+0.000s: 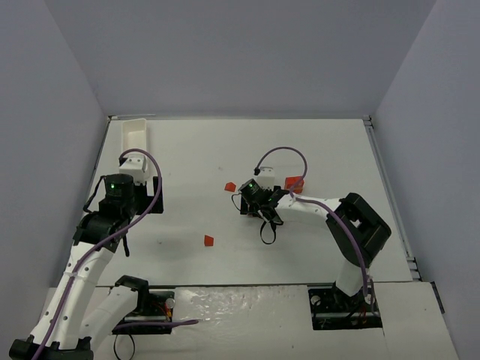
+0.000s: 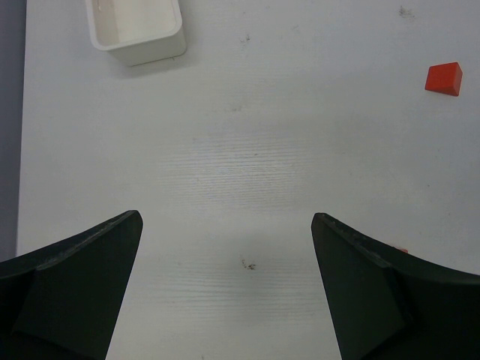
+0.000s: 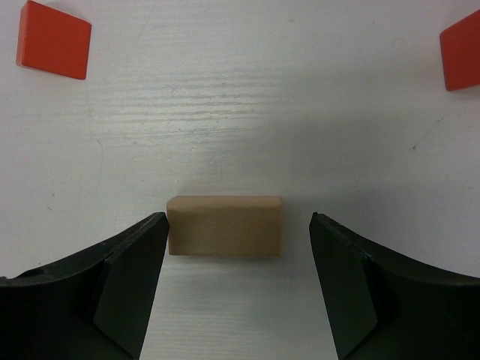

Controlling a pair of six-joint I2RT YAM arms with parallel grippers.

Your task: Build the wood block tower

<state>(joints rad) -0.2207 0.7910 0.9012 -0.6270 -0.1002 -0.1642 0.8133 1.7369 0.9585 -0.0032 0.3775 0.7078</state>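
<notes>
Matt pale wood block [image 3: 224, 225], smooth white plastic tray [image 2: 139, 34]

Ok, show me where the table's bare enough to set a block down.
Bare: the far strip from the white tray to the table's right edge; the near patch between the lone red block and the right arm. Crowded: around the right claw, straddling the tan block, red blocks either side.

The tan block [image 3: 224, 225] is pale, the red blocks [image 3: 54, 39] bright, the tray [image 2: 137, 30] white.
</notes>
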